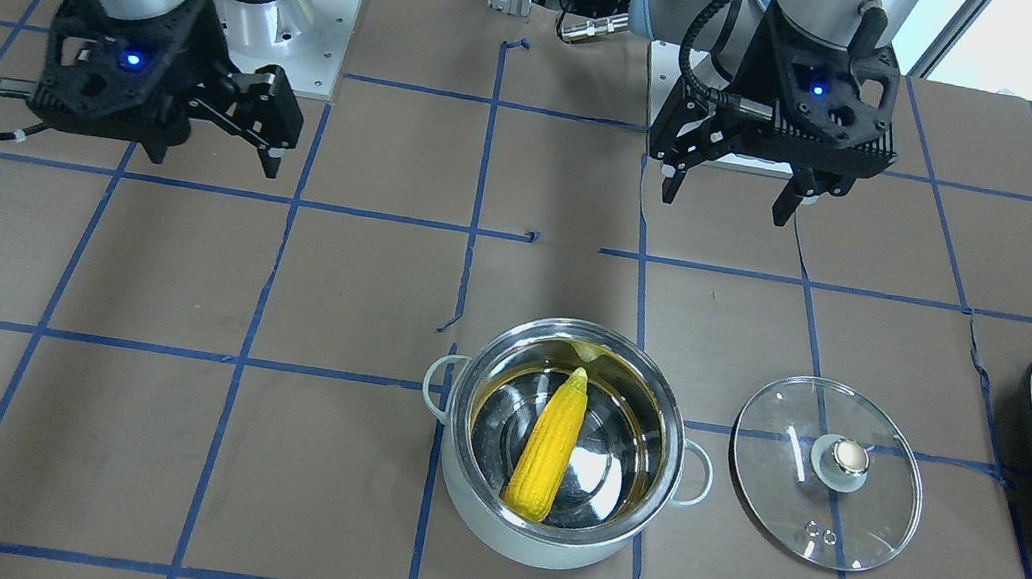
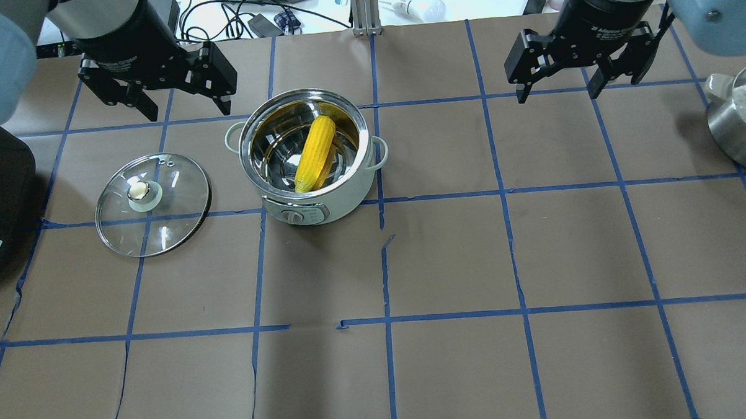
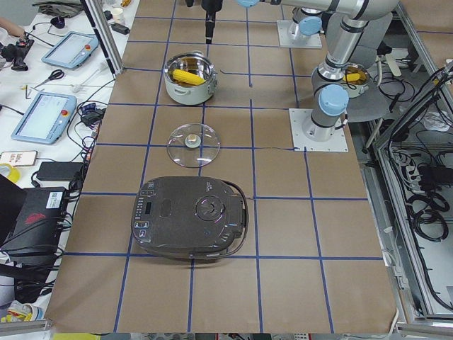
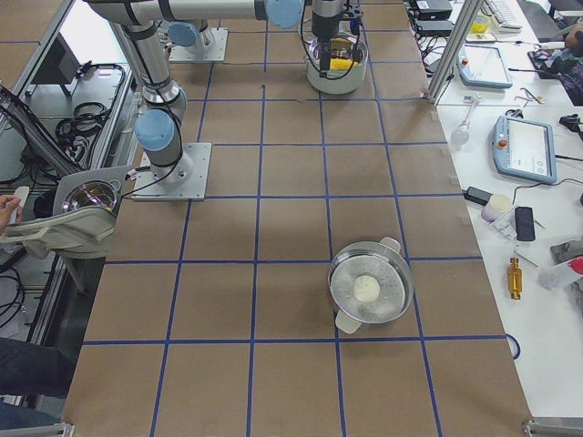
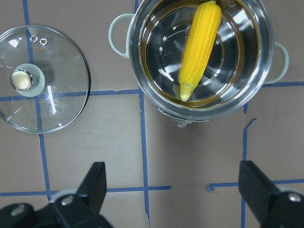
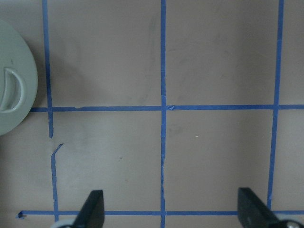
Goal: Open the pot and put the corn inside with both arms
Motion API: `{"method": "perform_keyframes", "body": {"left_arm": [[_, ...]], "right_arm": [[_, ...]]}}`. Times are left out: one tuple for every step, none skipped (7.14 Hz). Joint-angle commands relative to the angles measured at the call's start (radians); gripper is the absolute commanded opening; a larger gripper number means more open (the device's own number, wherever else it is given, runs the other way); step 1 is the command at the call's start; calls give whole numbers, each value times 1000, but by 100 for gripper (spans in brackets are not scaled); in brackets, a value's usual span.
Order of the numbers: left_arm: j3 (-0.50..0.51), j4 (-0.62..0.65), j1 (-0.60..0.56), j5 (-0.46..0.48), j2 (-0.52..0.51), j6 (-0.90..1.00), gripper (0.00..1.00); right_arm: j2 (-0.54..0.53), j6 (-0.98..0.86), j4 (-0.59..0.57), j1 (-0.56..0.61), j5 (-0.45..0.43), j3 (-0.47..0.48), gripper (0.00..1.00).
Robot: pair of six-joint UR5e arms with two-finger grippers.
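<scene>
Both grippers hang released over the table (image 2: pixel 474 262) in the overhead view: the left gripper (image 2: pixel 188 110) with its jaws spread wide, holding nothing, just behind the gap between pot and lid, and the right gripper (image 2: pixel 557 94) likewise spread and empty, well off to the right. The pale-green pot (image 2: pixel 348 198) stands open, and the corn (image 2: pixel 315 152) lies slantwise inside it, tapered tip toward the robot. The glass lid (image 2: pixel 174 210) lies flat on the table to the pot's left, apart from it, brass knob (image 2: pixel 138 191) up. A black appliance (image 2: pixel 0 204) sits at the left edge and a steel pot (image 2: pixel 727 141) at the right edge. Seen from the front, the arms hang near the robot's base, neither touching anything, while the corn spans the pot's shiny floor. From the table's left end, the black appliance lies nearest, then the lid, then the pot with the corn. From the right end, the steel pot, with a white round thing in it, is nearest, and the pale-green pot is far off under an arm. The left wrist camera looks straight down on the corn in the pot and the lid beside it, its fingers (image 5: pixel 95 185) wide apart at the bottom corners. The right wrist camera shows bare table with blue tape (image 6: pixel 163 108) and a pale-green round piece (image 6: pixel 19 85) at the left edge.
</scene>
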Motion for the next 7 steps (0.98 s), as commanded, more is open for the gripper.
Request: {"method": "perform_keyframes", "body": {"left_arm": [[-36,4,34,4,19,-3,100],[-39,19,45,4,19,0,100],[-40,56,42,4,19,0,100],[-45,67,43,6,19,0,100],[-45,67,42,7,19,0,100],[-47,67,42,7,19,0,100],[-47,67,42,7,19,0,100]], "right_arm": [[-12,-10,-24,-4,-16,-8,100],[-15,4,-24,-1,-69,-13,100],[-9,3,-29,-1,-59,-10,100],[-4,1,-29,-1,-51,-9,100],[-4,1,-29,-1,-53,-10,100],[-1,1,-29,-1,-51,-9,100],[-1,1,-29,-1,-44,-9,100]]}}
